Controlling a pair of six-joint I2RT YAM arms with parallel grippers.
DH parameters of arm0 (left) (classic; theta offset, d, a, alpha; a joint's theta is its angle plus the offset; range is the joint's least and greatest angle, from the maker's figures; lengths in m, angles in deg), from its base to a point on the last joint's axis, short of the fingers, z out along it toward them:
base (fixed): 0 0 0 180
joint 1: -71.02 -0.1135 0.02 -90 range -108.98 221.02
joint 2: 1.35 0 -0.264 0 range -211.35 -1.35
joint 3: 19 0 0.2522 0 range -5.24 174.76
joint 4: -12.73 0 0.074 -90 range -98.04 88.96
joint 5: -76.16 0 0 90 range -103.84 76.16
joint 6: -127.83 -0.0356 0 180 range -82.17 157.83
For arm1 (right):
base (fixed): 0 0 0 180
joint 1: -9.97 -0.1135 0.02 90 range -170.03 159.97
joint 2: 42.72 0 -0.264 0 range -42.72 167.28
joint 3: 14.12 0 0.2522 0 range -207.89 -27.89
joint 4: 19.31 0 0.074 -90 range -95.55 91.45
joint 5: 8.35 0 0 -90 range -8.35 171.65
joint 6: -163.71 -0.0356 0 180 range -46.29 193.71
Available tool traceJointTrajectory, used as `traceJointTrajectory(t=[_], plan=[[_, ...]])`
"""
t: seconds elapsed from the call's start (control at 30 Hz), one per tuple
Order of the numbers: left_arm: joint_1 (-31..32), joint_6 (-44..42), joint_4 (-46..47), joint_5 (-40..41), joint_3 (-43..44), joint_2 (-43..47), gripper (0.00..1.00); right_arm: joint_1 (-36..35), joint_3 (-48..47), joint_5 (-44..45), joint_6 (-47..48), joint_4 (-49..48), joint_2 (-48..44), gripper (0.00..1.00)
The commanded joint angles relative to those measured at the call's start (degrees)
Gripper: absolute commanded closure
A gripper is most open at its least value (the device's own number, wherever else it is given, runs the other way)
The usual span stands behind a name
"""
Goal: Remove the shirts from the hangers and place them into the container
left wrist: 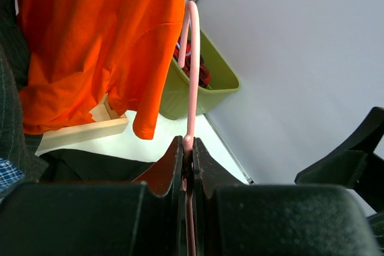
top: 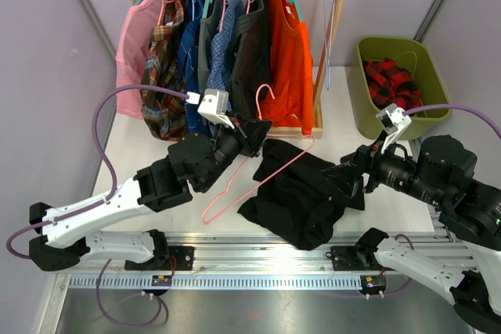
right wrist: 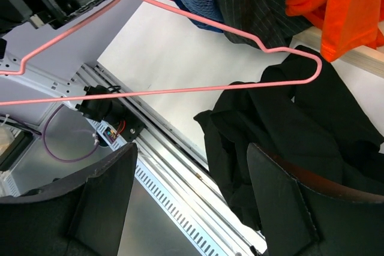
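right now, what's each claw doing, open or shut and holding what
left claw: shut on the pink hanger, gripping it just below the hook.
right claw: open, holding nothing, with the black shirt just ahead of it.

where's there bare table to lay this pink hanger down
Two bare patches of table: one between the orange shirt and the olive bin, one at the left, between the hanging plaid shirt and the left arm. The middle is crowded: black shirt, pink hanger in the shut left gripper, open right gripper above the shirt.
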Motion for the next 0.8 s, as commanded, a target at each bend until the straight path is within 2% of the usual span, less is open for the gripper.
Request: traceJointTrajectory(t=[0.0,0.1,0.13,0.17,0.23,0.27,0.33,0.37,0.4,0.47,0.53,0.6,0.77], plan=[[0.03,-0.37,1.04,2.53,1.74,-0.18,1.0,-0.08,-0.07,-2.62,0.57,-2.99,0.04,0.18],[0.12,-0.99,-1.23,5.86,3.41,-2.37,1.0,0.01,-0.5,-2.63,0.48,-2.56,1.0,0.18],[0.73,-1.69,-2.64,7.88,6.9,-3.69,1.0,0.01,-0.77,-2.63,0.48,-2.38,1.36,0.18],[1.25,-2.39,-3.96,12.6,8.67,-7.79,1.0,0.01,-1.55,-2.54,0.48,-2.12,1.54,0.18],[1.96,-3.62,-7.3,16.76,13.41,-12.82,1.0,0.01,-2.26,-2.1,0.48,-1.33,2.24,0.18],[2.4,-3.63,-8.79,20.34,18.92,-15.45,1.0,0.1,-3.22,-1.84,0.4,-1.06,2.59,0.18],[2.58,-3.71,-12.75,23.35,24.57,-23.89,1.0,0.01,-4.28,-0.26,0.31,0.69,3.55,0.18],[2.58,-3.98,-14.24,25.89,31.65,-26.7,1.0,0.01,-5.33,0.18,0.13,1.31,3.99,0.18],[2.58,-4.15,-17.91,26.78,35.11,-33.0,1.0,0.01,-5.95,1.06,0.13,2.79,4.26,0.19],[2.67,-4.59,-22.58,28.8,47.46,-39.35,1.0,0.01,-7.79,2.29,0.31,4.38,5.05,0.19],[2.67,-5.29,-28.74,29.6,55.06,-47.51,1.0,0.01,-9.72,4.91,0.4,7.02,5.32,0.19],[2.67,-6.43,-31.29,30.57,61.56,-51.24,1.0,0.01,-10.96,7.47,0.4,9.65,5.32,0.19],[2.32,-9.08,-30.08,31.71,63.01,-56.78,1.0,0.1,-14.21,11.52,0.05,14.31,5.58,0.19]])
